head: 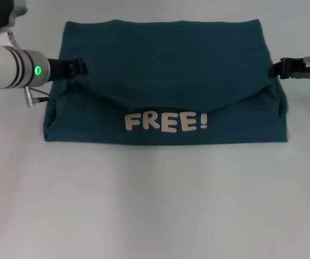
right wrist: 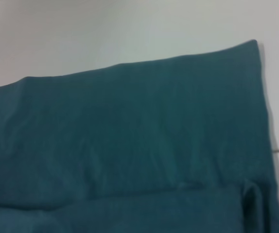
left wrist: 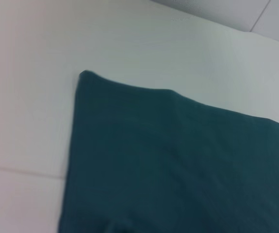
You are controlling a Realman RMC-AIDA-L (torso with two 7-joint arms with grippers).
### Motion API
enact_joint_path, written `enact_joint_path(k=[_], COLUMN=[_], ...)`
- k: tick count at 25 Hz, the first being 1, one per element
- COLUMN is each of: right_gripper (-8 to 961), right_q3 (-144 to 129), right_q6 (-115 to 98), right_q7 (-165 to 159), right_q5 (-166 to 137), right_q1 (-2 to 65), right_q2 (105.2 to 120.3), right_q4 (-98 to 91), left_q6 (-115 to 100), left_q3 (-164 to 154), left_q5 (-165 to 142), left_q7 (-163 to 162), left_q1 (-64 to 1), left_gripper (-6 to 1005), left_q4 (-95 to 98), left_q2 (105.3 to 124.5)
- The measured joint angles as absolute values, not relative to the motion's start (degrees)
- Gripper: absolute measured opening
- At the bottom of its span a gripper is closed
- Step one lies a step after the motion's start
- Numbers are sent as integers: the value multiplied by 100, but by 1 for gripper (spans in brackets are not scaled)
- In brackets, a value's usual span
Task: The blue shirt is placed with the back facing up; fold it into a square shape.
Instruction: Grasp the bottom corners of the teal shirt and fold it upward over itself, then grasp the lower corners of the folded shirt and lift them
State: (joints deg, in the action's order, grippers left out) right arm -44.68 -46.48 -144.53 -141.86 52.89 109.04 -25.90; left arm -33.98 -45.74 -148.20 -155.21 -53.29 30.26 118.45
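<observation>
The blue shirt (head: 166, 65) lies part-folded on the white worktop (head: 155, 205), lettering showing. The fabric is judged soft, light and limp; take hold at the folded side edges. Left gripper (head: 82, 67) and right gripper (head: 271, 69) sit there; whether their fingers are open or closed cannot be told.

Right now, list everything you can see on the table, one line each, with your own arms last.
blue shirt: one, dark teal-blue, partly folded at the table's middle, far flap laid toward the near edge.
"FREE!" lettering: one, white, on the shirt's near strip.
table: one, white, under the shirt.
left gripper: one, black, at the shirt's left edge.
right gripper: one, black, at the shirt's right edge.
</observation>
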Motion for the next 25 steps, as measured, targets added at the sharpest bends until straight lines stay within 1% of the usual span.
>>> enact_joint_path(k=[2,5,9,10,12,14,16,20,21,25], right_gripper=[263,385,577,589,612,636,660,707,707,706], right_q3=[-4391,-4170,-3959,-3913,-3805,-3681,-3557,-3314,-3250,-3133], right_q6=[-4825,-5318,-6181,-6447,-7011,-7539,-8032,-8794,-8911,-9061], right_q7=[-14460,-14458,-14274,-14127,-13705,-13241,-12774,-12252,-12154,-11842], right_q5=[-14155,-14013,-13370,-13020,-12272,-11576,-10992,-10473,-10434,-10420], right_q1=[5185,4885,4311,4115,3716,3354,2992,2493,2401,2194], right_q2=[10878,10865,10922,10927,10937,10949,10961,10982,10986,11016], right_q4=[-2703,-3090,-3706,-3807,-3890,-3832,-3694,-3414,-3336,-3197], left_q6=[-3495,-3954,-4684,-4880,-5249,-5657,-5985,-6464,-6652,-6605], left_q3=[-4525,-4304,-4211,-4218,-4210,-4139,-3975,-3526,-3176,-2977], left_q5=[-14816,-14779,-14308,-14106,-13723,-13304,-13039,-12711,-12460,-12256], left_q7=[-15557,-15574,-15527,-15501,-15461,-15426,-15308,-14753,-13946,-12774], left_q1=[-5260,-4990,-4361,-4163,-3865,-3612,-3468,-3309,-3260,-3253], left_gripper=[130,343,525,570,642,713,785,795,798,797], left_q4=[3110,3548,4453,4649,4850,4854,4792,4628,4326,3986], left_q2=[11850,11928,12085,12101,12075,11945,11856,11833,11811,11786])
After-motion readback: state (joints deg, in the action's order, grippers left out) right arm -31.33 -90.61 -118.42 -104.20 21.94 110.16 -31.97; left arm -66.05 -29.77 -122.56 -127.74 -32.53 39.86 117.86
